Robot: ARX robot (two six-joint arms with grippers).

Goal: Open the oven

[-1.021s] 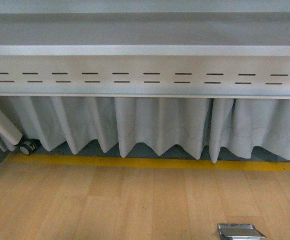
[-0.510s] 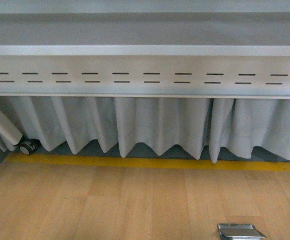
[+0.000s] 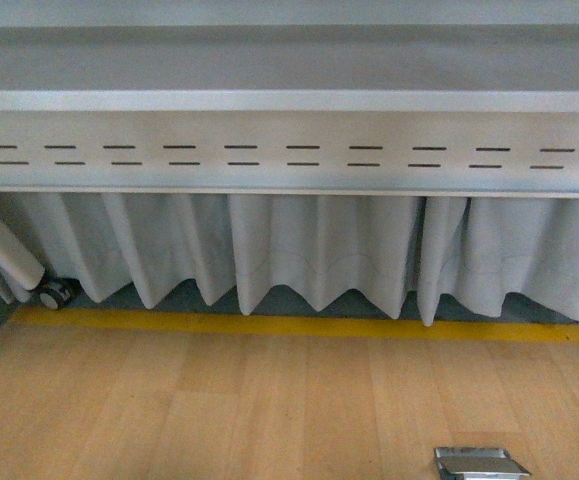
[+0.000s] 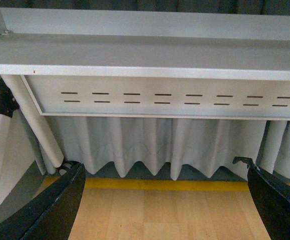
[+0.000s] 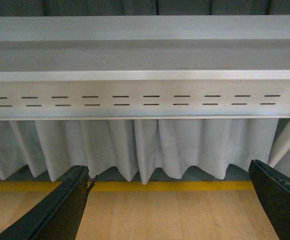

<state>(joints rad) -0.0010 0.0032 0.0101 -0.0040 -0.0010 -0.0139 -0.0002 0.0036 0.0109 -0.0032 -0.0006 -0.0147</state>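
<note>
Pale wooden floor (image 3: 219,400) below a grey slotted metal desk (image 3: 289,140); oven unseen, so heft and hold unjudged; both arms' jaws wide, empty.

I can't pick out the oven on any of my 3 cameras. Front, left wrist and right wrist all face the grey slotted panel (image 3: 289,150) below a tabletop (image 3: 289,100), so I can't tell its door state, pose or position.
</note>
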